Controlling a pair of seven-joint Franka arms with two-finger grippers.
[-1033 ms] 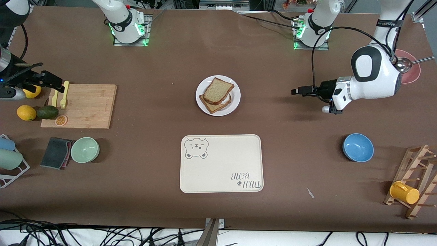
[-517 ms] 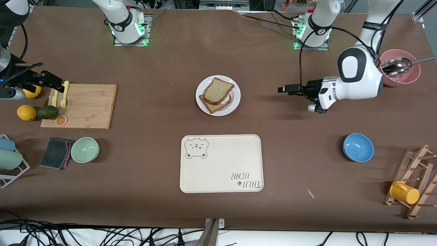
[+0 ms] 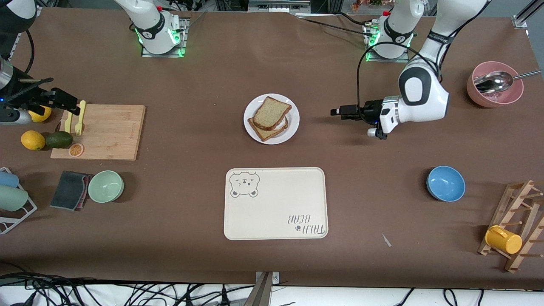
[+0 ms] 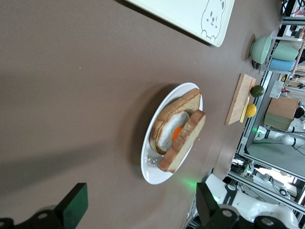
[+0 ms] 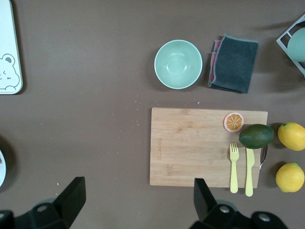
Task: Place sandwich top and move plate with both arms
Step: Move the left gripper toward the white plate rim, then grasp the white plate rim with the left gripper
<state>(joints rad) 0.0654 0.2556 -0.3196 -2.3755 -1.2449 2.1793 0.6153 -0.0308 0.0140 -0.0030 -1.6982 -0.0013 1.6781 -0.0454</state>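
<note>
The white plate (image 3: 290, 128) stands mid-table, farther from the front camera than the bear tray. The sandwich top (image 3: 272, 112), a speckled brown slice, lies tilted on the darker toast (image 3: 264, 133). In the left wrist view the plate (image 4: 153, 172) holds the sandwich top (image 4: 183, 143) leaning over a fried egg (image 4: 172, 133). My left gripper (image 3: 338, 111) is open and empty, low over the table beside the plate toward the left arm's end, and its jaws (image 4: 143, 210) face the plate. My right gripper (image 3: 72, 105) waits open over the cutting board's edge, empty (image 5: 138, 200).
Cream bear tray (image 3: 276, 212) lies nearer the camera than the plate. Cutting board (image 3: 110, 131) carries a fork, knife, avocado and orange slice. Green bowl (image 3: 106, 186), grey cloth (image 3: 68, 189), blue bowl (image 3: 445, 183), pink bowl (image 3: 488, 101) with spoon, mug rack (image 3: 516, 225).
My left arm has swung toward the plate, bringing its open gripper closer to it and uncovering the pink bowl. The right arm, plate and sandwich have not moved.
</note>
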